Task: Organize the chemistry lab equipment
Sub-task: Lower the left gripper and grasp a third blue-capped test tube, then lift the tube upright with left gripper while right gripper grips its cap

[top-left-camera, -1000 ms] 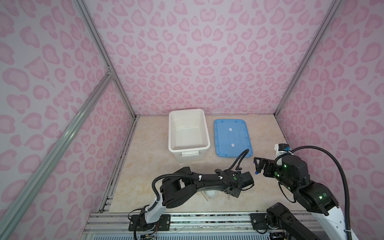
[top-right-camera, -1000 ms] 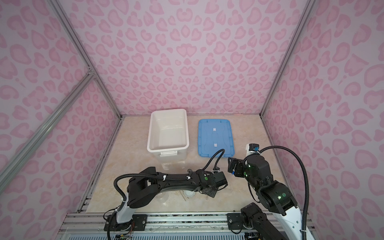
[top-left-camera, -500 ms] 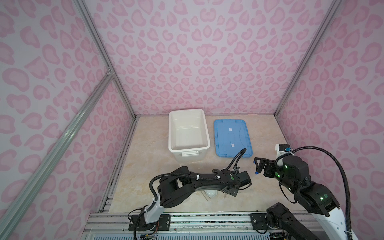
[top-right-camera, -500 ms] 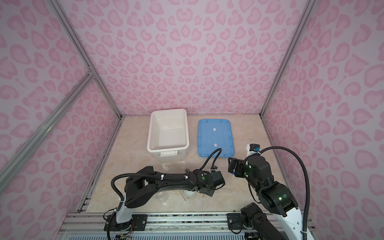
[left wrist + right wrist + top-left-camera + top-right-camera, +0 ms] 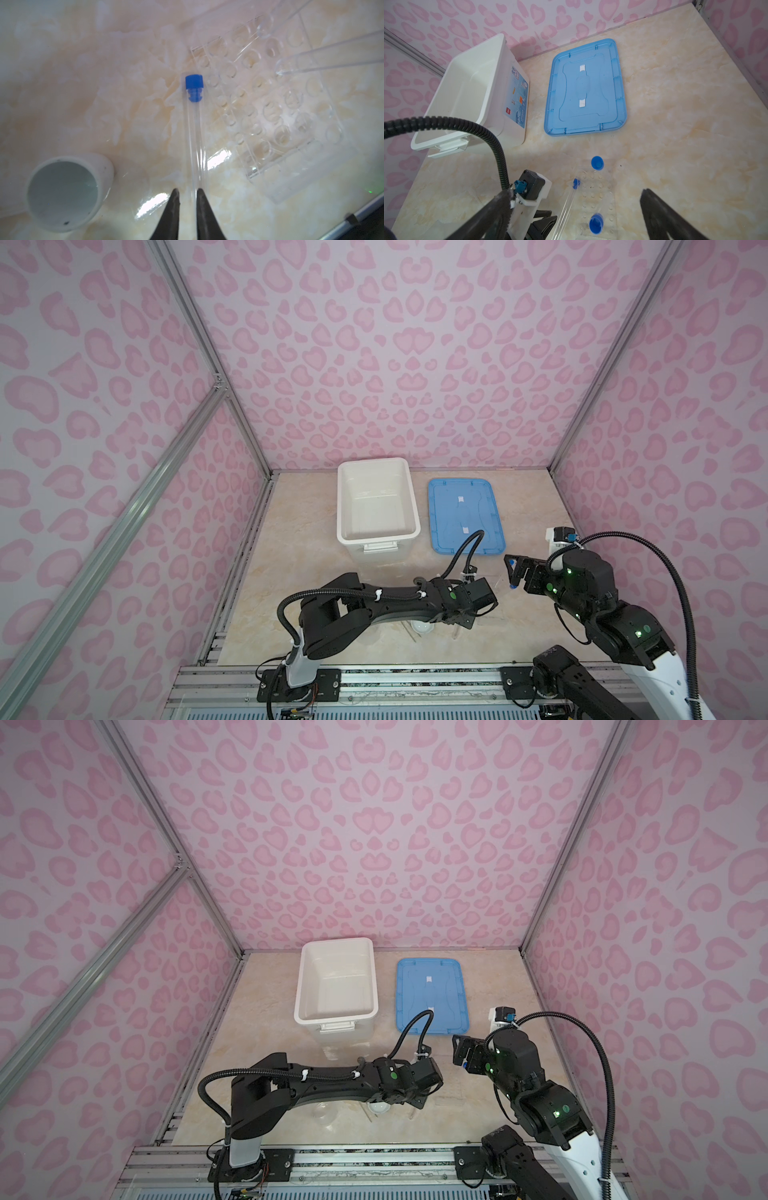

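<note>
Presently, hazards (clock from above, 12 at back wall (image 5: 395,364)):
- Left hand (image 5: 187,190): jaws narrow about the closed end of a blue-capped tube (image 5: 194,133) lying on the surface (image 5: 83,83); whether they pinch yet, cannot tell.
- Risk: held far from its cap (image 5: 194,83), the smooth tube may pivot or slip on lifting.
- Clear rack (image 5: 270,108), 2 o'clock of that hand, two tubes (image 5: 596,226) standing in it: a swinging cap could topple them.
- White dish (image 5: 422,627), 9 o'clock: liable to nudging.
- Right hand (image 5: 514,572): agape, empty.
</note>
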`<state>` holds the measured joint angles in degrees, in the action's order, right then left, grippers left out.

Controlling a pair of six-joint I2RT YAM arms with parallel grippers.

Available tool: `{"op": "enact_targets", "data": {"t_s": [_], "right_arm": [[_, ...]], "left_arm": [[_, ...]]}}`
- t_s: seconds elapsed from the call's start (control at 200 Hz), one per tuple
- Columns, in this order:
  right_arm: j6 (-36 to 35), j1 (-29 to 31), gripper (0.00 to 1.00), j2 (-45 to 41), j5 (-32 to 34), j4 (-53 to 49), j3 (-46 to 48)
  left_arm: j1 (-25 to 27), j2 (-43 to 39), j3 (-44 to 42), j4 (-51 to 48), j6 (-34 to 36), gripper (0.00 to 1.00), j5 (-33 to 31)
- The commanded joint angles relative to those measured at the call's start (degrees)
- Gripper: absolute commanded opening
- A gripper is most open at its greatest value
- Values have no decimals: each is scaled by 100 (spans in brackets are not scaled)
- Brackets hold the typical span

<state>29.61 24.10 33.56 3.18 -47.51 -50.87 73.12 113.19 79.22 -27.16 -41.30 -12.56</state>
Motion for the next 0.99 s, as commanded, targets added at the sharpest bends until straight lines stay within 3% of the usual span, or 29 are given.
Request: {"op": "enact_targets", "data": {"t_s": [0.0,0.2,0.99], "right_arm": [[26,-17,98,16,-52,133,42],[36,-44,98,-34,-46,94,38],[22,-78,98,-91,-132,160,63]], "left_arm": [[12,22,74,-58,42,21,-174],[16,98,148,-125,90,29,-76],[134,826,784,-1221,-27,29,272]]}}
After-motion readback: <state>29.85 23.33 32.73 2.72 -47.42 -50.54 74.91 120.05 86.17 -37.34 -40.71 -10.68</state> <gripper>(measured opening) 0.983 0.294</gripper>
